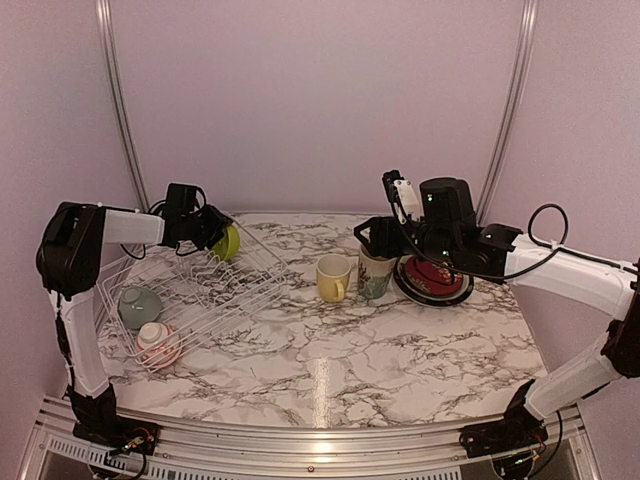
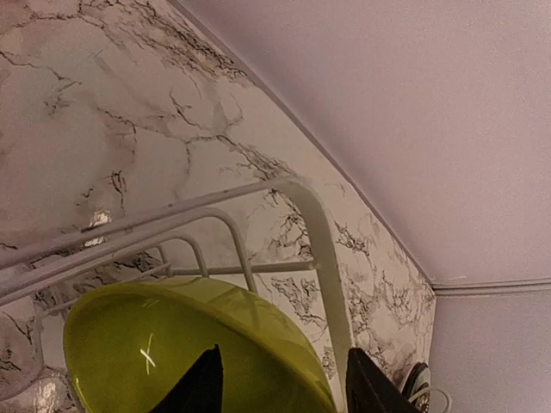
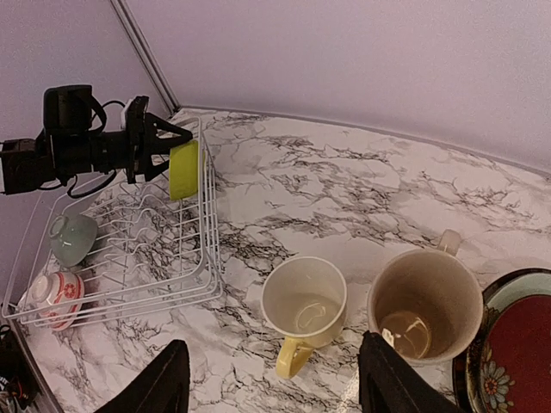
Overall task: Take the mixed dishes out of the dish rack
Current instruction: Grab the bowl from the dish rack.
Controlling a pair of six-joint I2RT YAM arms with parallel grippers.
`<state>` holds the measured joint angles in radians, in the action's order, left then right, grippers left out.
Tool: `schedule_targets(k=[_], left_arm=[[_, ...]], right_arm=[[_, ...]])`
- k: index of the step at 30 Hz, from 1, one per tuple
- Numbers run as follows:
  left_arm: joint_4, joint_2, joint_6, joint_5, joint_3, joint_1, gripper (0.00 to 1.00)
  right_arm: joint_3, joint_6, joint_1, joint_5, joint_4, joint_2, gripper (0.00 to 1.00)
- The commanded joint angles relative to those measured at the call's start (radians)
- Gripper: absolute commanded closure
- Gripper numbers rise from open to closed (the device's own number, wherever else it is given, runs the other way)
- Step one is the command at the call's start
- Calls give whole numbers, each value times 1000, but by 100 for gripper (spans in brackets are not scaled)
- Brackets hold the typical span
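Observation:
The white wire dish rack point(image 1: 205, 300) stands at the left. A lime-green bowl point(image 1: 229, 243) stands on edge at its far corner. My left gripper point(image 1: 216, 238) is open astride the bowl's rim. One finger point(image 2: 200, 385) is inside the lime bowl point(image 2: 155, 344); the other is outside the rack wire point(image 2: 320, 249), clear of the bowl. A pale green bowl point(image 1: 138, 305) and a red-patterned bowl point(image 1: 158, 344) lie in the rack. My right gripper point(image 3: 275, 387) hangs open and empty above the yellow mug point(image 3: 304, 303) and beige mug point(image 3: 424, 303).
A stack of plates with a red patterned one on top point(image 1: 433, 280) lies on the marble table right of the mugs, under my right arm. The back wall runs close behind the rack's far corner. Bare marble point(image 1: 330, 370) lies in front of the mugs.

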<state>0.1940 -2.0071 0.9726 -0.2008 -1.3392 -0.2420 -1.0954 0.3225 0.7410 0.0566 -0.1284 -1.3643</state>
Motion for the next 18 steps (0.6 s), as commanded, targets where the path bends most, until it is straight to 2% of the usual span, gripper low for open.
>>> schedule_targets(k=[1,11,18], left_arm=[[-29,-24,-29,-13,-16,-8,59],[14,16,-49,-34,-20,-8,91],[34,121,-54,-48,17,-8,100]], right_arm=[[-36,9,-9,0,9,-4,36],[-31,10,-9,22,3,4,35],[-27,7,-9,32,1,7,35]])
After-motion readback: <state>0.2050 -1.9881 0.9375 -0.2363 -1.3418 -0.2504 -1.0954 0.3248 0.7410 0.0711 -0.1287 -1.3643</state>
